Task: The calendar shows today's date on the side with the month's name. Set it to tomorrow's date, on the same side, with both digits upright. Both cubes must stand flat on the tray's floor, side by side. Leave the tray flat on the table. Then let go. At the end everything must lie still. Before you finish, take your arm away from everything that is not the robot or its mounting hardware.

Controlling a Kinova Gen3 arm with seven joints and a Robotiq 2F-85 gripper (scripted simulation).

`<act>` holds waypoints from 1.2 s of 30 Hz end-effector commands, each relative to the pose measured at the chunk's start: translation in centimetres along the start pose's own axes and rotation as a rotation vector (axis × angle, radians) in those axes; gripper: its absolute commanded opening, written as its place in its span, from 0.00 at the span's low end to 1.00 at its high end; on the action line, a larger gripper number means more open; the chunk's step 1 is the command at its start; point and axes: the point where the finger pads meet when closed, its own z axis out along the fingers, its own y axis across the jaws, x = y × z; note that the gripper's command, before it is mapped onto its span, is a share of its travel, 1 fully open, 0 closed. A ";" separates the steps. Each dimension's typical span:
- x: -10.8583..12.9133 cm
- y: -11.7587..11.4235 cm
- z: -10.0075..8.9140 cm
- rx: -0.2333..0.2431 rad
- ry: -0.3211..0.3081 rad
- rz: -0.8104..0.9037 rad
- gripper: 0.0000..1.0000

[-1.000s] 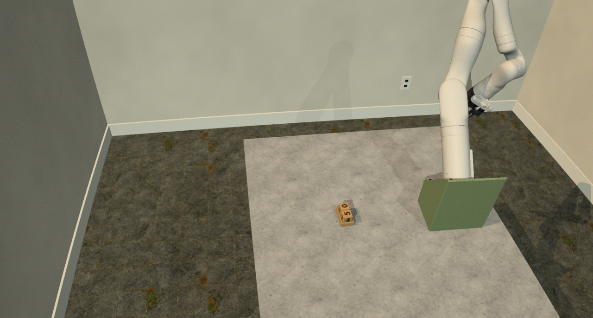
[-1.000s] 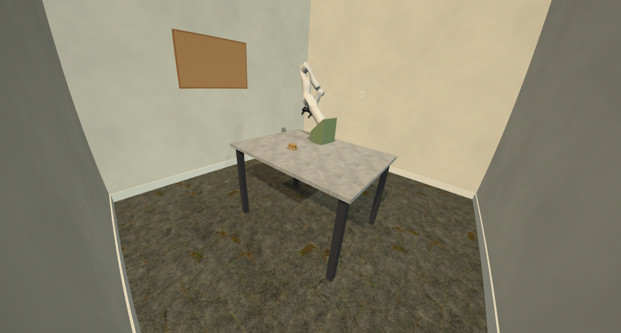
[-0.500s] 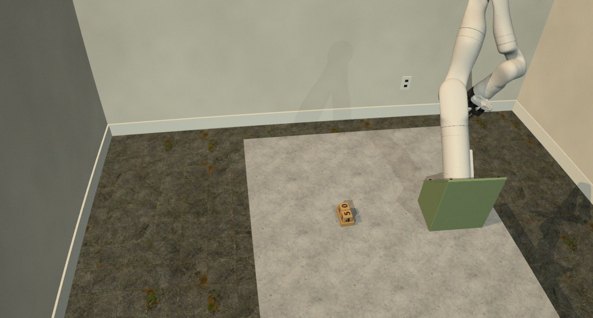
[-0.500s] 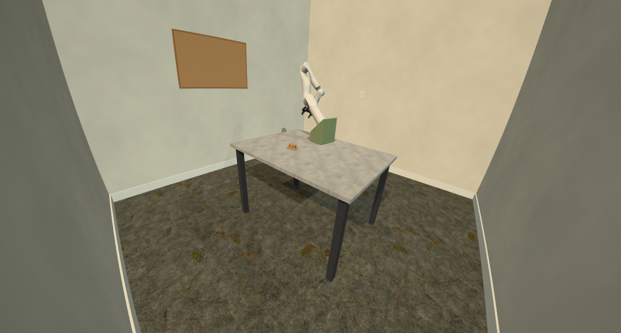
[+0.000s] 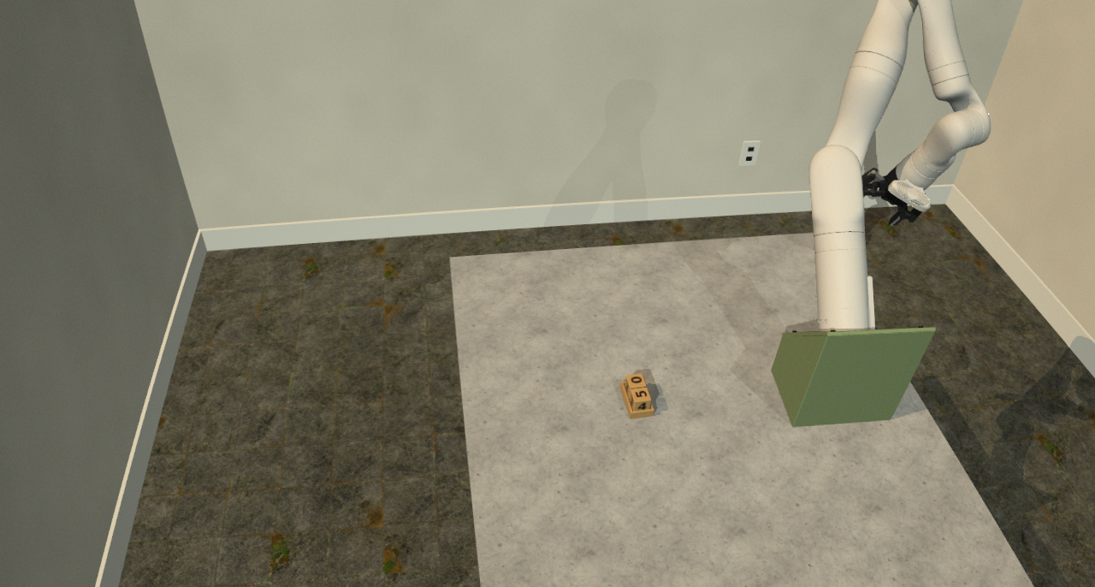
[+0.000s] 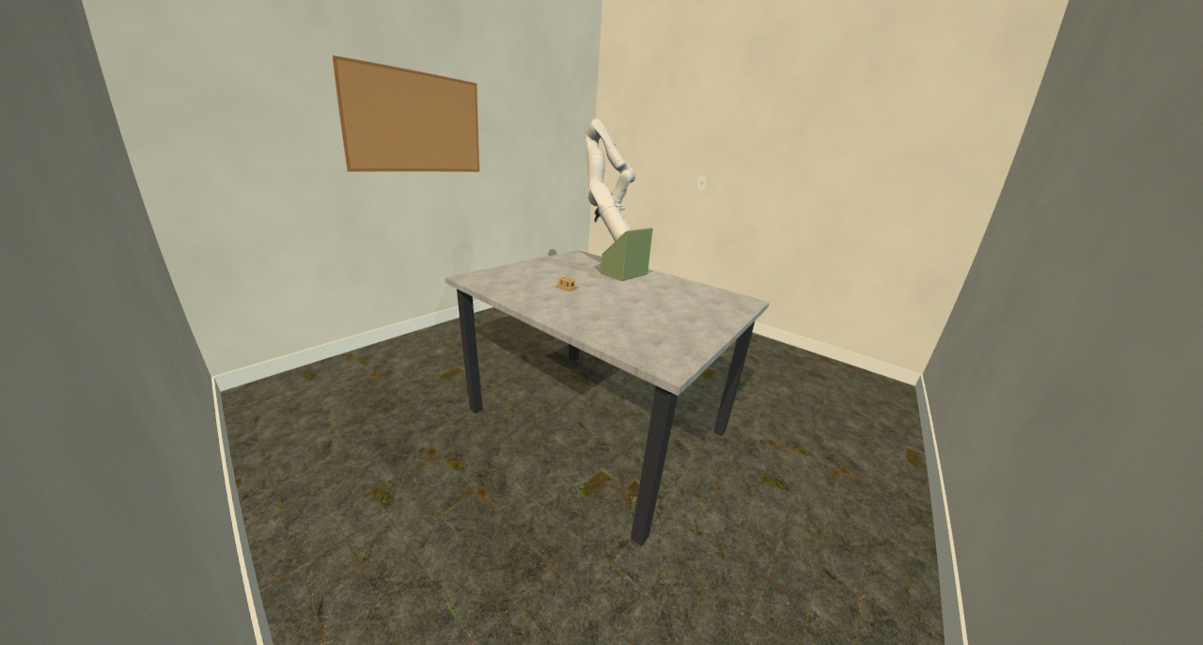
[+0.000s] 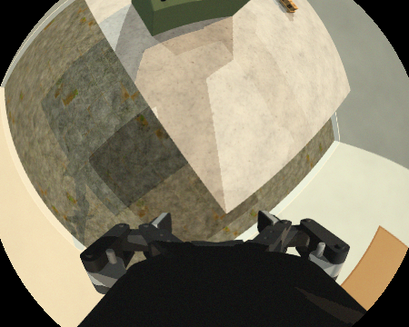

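surroundings: green base box (image 5: pixel 849 376) under my arm, calendar (image 5: pixel 637 396) off to one side on desk (image 5: pixel 612 491) | my gripper (image 5: pixel 888 194) wide open, empty (partly behind arm) | month side unreadable

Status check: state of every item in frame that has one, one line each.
Gripper: open, holding nothing, raised behind the arm's base, far from the calendar.
Calendar tray: flat on the table, untouched.
Two cubes: seated side by side in the tray, tops showing 5 and 0.
Green mount: standing on the table, carrying the arm.
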 end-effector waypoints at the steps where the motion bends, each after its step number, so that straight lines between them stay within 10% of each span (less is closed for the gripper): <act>1: 0.4 -2.8 -1.9 0.063 -0.035 0.060 1.00; 8: 5.1 -11.3 -9.8 0.302 -0.127 0.285 1.00; 12: 9.1 -14.4 -14.2 0.418 -0.170 0.414 1.00; 15: 9.2 -14.5 -14.4 0.421 -0.171 0.417 1.00; 18: 14.7 -16.4 -19.0 0.540 -0.213 0.568 1.00; 29: 31.5 -14.3 -27.5 0.782 -0.295 0.987 1.00; 32: 31.9 -14.1 -27.7 0.786 -0.297 0.997 1.00; 36: 39.5 -10.0 -29.0 0.858 -0.322 1.200 1.00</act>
